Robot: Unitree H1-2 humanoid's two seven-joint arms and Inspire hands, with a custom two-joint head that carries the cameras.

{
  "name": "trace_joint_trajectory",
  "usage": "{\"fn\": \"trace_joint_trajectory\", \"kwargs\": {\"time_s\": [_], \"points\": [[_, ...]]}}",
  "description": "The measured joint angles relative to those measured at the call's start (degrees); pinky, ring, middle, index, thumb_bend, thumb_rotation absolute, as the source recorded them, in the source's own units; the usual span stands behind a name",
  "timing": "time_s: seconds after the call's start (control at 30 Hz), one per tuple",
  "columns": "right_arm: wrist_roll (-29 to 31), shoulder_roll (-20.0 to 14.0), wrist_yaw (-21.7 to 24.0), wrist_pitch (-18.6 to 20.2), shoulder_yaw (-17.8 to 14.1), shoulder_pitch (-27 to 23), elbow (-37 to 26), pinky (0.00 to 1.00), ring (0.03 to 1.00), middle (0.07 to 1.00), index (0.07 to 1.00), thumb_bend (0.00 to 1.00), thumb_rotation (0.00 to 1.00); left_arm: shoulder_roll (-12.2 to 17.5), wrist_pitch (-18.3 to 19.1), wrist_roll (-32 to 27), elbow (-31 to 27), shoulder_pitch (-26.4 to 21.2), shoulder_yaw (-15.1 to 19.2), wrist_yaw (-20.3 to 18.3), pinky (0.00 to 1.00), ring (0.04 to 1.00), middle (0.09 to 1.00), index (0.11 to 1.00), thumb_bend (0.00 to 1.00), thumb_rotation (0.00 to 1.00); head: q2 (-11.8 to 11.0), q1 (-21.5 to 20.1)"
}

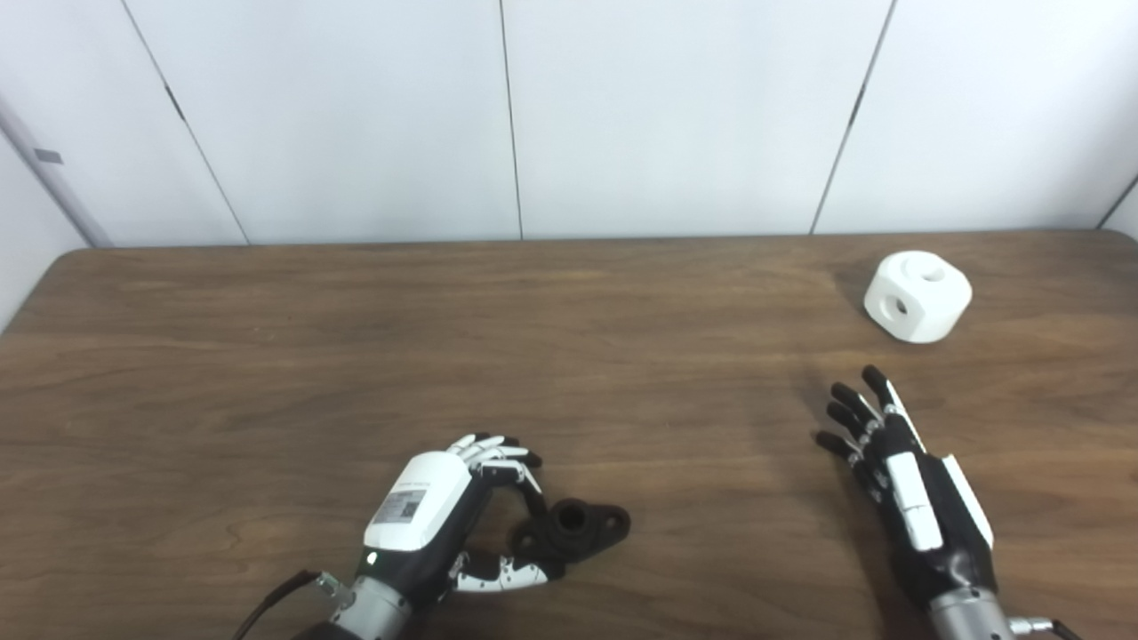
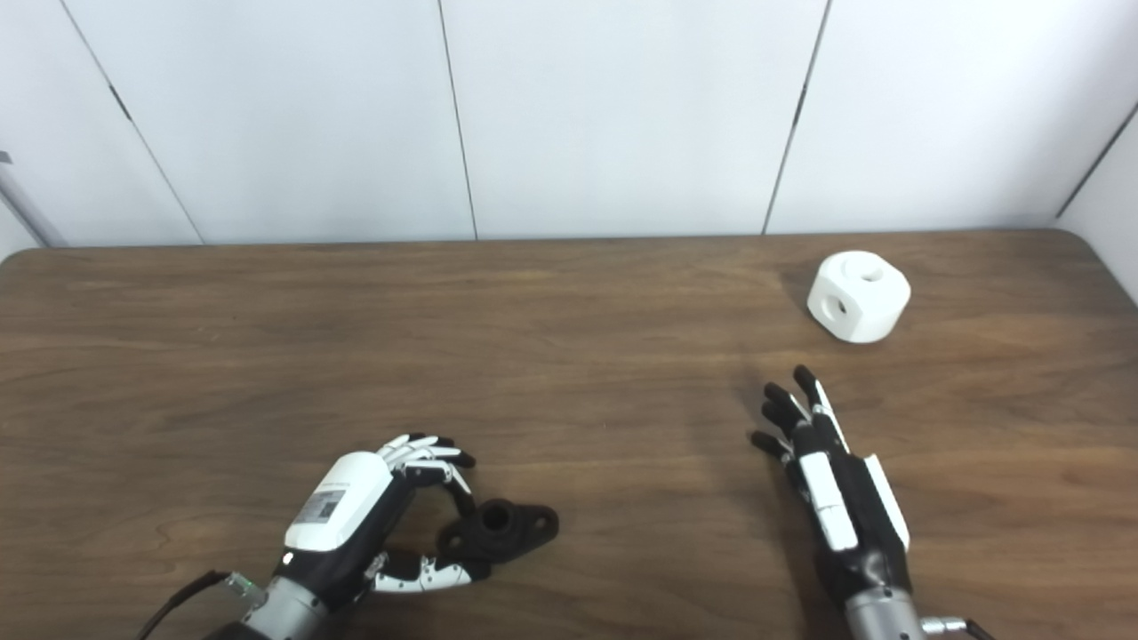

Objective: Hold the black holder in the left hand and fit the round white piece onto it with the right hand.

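The dark brown wood-grain table (image 1: 569, 356) fills most of both views; its near edge and left and right ends are cut off by the frame. Behind it stands a wall of plain white panels (image 1: 676, 116) with dark seams.

The right hand (image 1: 902, 480), black with white plates, lies low over the table at lower right with fingers spread and extended; it is released and grasps nothing. Its wrist is cut off at the bottom edge. The left hand (image 1: 453, 516), black with a white back cover, sits at lower centre-left, fingers curled. Its thumb and fingertips reach the left side of the black flanged holder with a central round socket (image 1: 573, 529). Whether the fingers are actually clamped on the holder cannot be determined, since the contact area is dark on dark. The holder rests on the table, just right of the left hand.

The round white piece with circular holes in its faces (image 1: 917, 295) rests on the table at far right, well apart from both hands.

A small label on the left hand's white cover carries print too small to read.
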Motion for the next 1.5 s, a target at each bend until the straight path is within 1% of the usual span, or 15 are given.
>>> {"fn": "trace_joint_trajectory", "kwargs": {"time_s": [0.27,0.5,0.6,0.73,0.8,0.83,0.87,0.93,1.0,1.03,1.1,1.23,1.27,1.37,1.5], "points": [[0.0,-0.1,-0.2,0.2,-0.5,0.0,-0.1,0.85,0.93,0.918,0.992,0.62,0.9,-1.3,-2.6,0.7,2.0,0.0,-1.1,1.7,0.91,0.872,0.792,0.487,0.51,0.06,0.4,-1.2],[-0.2,-0.2,-0.6,0.3,-1.2,-0.2,-0.2,0.87,0.934,0.925,0.997,0.56,0.9,-1.5,-3.8,0.7,2.9,-0.1,-1.2,2.5,0.92,0.879,0.796,0.486,0.52,0.06,0.3,-2.7],[-2.0,-0.6,-0.8,0.2,-1.4,-0.6,-0.4,0.9,0.938,0.942,1.0,0.56,0.93,-1.5,-3.9,0.7,3.0,-0.1,-1.2,2.5,0.92,0.881,0.796,0.486,0.52,0.06,0.0,-4.1],[-4.2,-1.4,-0.9,0.0,-1.8,-1.3,-1.0,0.9,0.916,0.937,0.996,0.52,0.89,-1.3,-4.2,0.7,3.1,-0.1,-1.2,2.5,0.92,0.883,0.796,0.486,0.52,0.06,-0.4,-5.3],[-5.3,-1.6,-1.2,0.0,-2.1,-1.8,-2.1,0.9,0.927,0.936,0.992,0.53,0.85,-1.1,-4.3,0.7,3.2,-0.1,-1.1,2.5,0.93,0.885,0.797,0.486,0.52,0.06,-0.6,-6.1],[-6.2,-1.6,-1.3,0.0,-2.1,-2.2,-2.7,0.89,0.931,0.937,0.991,0.53,0.84,-1.1,-4.4,0.7,3.2,-0.1,-1.1,2.5,0.93,0.885,0.796,0.486,0.52,0.06,-0.6,-6.2],[-7.7,-1.7,-1.6,0.1,-2.2,-2.6,-3.3,0.83,0.917,0.929,0.988,0.54,0.84,-1.0,-4.4,0.6,3.2,-0.1,-1.1,2.4,0.93,0.887,0.798,0.487,0.52,0.06,-1.0,-7.3],[-13.6,-2.5,-2.5,0.5,-2.1,-3.7,-4.8,0.76,0.891,0.918,0.985,0.53,0.84,-0.9,-4.5,0.2,3.2,-0.2,-1.0,2.0,0.93,0.887,0.798,0.486,0.52,0.06,-1.1,-8.1],[-18.5,-3.6,-3.2,2.0,-2.1,-4.9,-5.9,0.77,0.886,0.907,0.975,0.53,0.78,-0.7,-4.8,-0.6,3.3,-0.3,-0.7,1.5,0.93,0.885,0.797,0.486,0.52,0.06,-1.5,-9.6],[-20.9,-4.3,-3.4,2.8,-2.2,-5.6,-6.3,0.79,0.89,0.905,0.968,0.53,0.73,-0.5,-5.0,-1.0,3.3,-0.3,-0.5,1.3,0.93,0.885,0.796,0.486,0.52,0.05,-1.7,-10.4],[-24.5,-5.2,-3.6,4.7,-2.4,-6.9,-7.0,0.8,0.896,0.909,0.964,0.55,0.67,-0.1,-5.9,-1.7,3.6,-0.4,-0.2,1.2,0.93,0.885,0.797,0.486,0.52,0.05,-1.8,-11.2],[-30.1,-6.3,-3.7,7.8,-2.8,-9.4,-7.4,0.75,0.869,0.916,0.955,0.63,0.62,0.5,-7.3,-2.7,4.6,-0.5,0.5,1.1,0.93,0.885,0.795,0.486,0.52,0.05,-2.3,-13.9],[-31.8,-6.7,-3.7,8.5,-2.7,-10.1,-7.6,0.75,0.868,0.912,0.953,0.65,0.6,0.7,-7.7,-3.0,4.6,-0.5,0.6,1.1,0.93,0.885,0.795,0.486,0.52,0.05,-2.4,-14.1],[-36.9,-8.1,-3.4,10.7,-2.5,-12.7,-8.0,0.83,0.917,0.926,0.955,0.67,0.54,1.1,-8.8,-3.2,4.8,-0.5,1.1,0.9,0.94,0.883,0.791,0.486,0.52,0.05,-2.7,-15.7],[-41.7,-11.0,-2.2,12.5,-1.8,-16.1,-8.0,0.9,0.984,0.946,0.933,0.7,0.5,1.2,-9.4,-3.6,5.1,-0.4,1.5,0.7,0.95,0.881,0.792,0.486,0.52,0.05,-3.0,-16.6]]}}
